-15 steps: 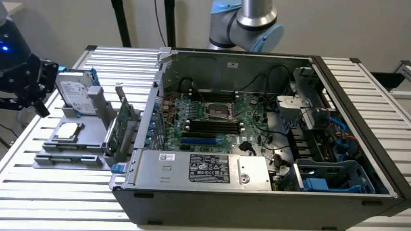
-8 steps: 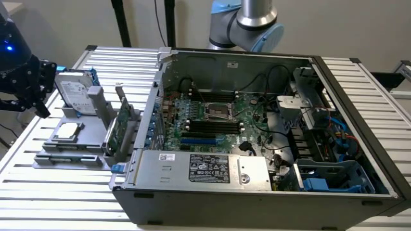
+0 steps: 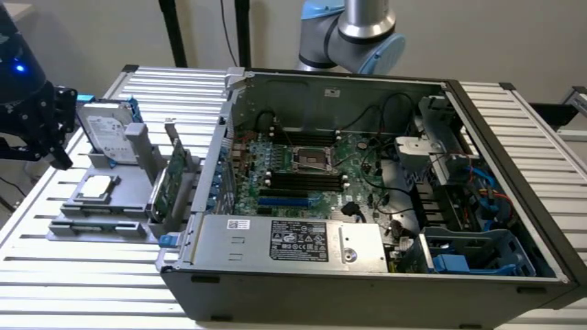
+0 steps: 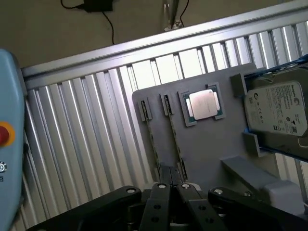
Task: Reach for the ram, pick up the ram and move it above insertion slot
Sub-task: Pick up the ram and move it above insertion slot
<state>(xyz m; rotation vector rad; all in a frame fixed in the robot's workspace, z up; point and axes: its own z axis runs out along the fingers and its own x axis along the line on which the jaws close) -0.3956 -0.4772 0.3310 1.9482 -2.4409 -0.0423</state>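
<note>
Exterior view: the gripper point(image 3: 59, 159) hangs over the tray point(image 3: 128, 199) at its edge on that view's left, well apart from the open case point(image 3: 275, 289)

Wrist view: the fingers point(image 4: 161, 192) are drawn together with nothing held. The ram point(image 4: 175, 139) stands on edge in a tray slot beside a second stick point(image 4: 152, 139). Its near end lies just ahead of the fingertips; contact cannot be told

Exterior view: soft, even overhead light. Slatted table point(image 3: 82, 275) runs hot, near-clipped at 7 o'clock. Computer case point(image 3: 367, 295) interior is darker, deepest shadow around 4 o'clock. Blue LED point(image 3: 18, 67) glows at 10 o'clock. Wrist view: slats blow out at 12 o'clock, CPU point(image 4: 203, 103) lid glares, gripper point(image 4: 172, 185) underexposed at 6 o'clock.
</note>
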